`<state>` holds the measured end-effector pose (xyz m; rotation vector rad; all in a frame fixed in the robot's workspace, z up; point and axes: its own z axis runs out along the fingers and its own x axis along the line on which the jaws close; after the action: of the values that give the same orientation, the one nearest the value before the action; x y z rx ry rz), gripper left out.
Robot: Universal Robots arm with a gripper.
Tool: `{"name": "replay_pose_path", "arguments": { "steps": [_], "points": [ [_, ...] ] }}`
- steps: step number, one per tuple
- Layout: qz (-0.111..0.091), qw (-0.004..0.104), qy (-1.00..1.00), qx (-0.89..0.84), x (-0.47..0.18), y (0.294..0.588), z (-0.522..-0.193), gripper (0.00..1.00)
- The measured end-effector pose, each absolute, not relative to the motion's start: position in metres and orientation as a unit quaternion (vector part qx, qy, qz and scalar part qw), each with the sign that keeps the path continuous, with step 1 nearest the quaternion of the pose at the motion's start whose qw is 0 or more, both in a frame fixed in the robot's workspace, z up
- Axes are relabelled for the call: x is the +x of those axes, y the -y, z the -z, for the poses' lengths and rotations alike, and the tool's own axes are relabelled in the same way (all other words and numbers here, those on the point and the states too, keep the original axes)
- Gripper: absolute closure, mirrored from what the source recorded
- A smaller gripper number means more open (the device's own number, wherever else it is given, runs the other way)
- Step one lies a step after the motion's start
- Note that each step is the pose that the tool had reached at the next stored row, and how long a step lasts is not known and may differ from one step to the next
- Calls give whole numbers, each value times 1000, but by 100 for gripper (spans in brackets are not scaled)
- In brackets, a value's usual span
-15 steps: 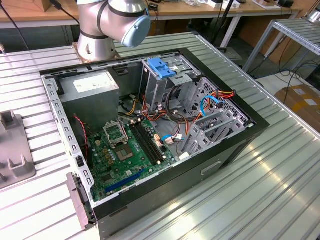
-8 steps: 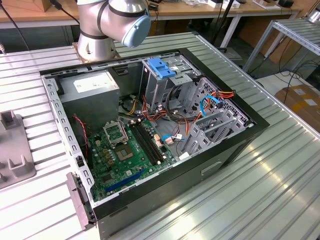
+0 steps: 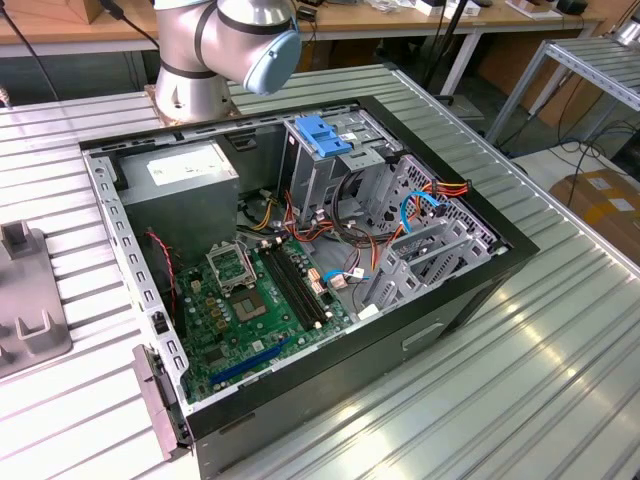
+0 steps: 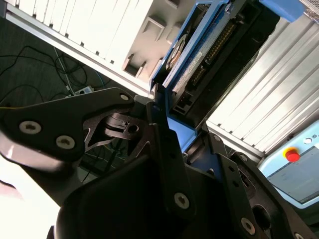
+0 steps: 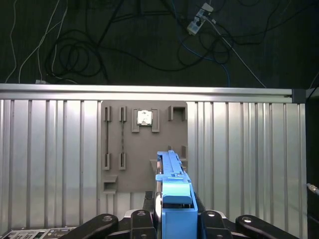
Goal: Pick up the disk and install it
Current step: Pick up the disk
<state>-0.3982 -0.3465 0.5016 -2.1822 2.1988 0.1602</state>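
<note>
The fingers [image 4: 163,142] are pinching the disk [image 4: 197,59] from both sides along one long side, so the gripper [image 4: 182,124] is closed on it and carrying it. In the first wrist view the disk [image 5: 173,196] is showing edge-on, its blue rail towards the camera. It is hanging over the grey holder [image 5: 144,149] lying on the ribbed worktop [image 5: 50,159], and seems to be off the holder rather than seated in it (how high, I cannot tell).

The grip is taking only that one side, so most of the disk is sticking out past the fingers. A knock on the free side could be levering it askew or out of the hold. A tilted disk would probably be jamming against the sides of its slot.

In the exterior view the open computer case [image 3: 330,395] is lying on its side on the worktop [image 3: 540,380], with the arm [image 3: 225,40] rising behind it. Inside, the drive cage [image 3: 325,180] with its blue bracket [image 3: 325,135] is standing beside the circuit board [image 3: 250,310]. Loose cables [image 3: 420,205] are looping around and between the metal bays. To my eye they are what is standing in the way, since a rail could be snagging on them.
</note>
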Motion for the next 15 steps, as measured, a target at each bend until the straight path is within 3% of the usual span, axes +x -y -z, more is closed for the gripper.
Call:
{"name": "replay_pose_path", "arguments": {
  "steps": [15],
  "points": [
    [-52, 20, -709, -703, -389, 350, -501, 63]
  ]
}}
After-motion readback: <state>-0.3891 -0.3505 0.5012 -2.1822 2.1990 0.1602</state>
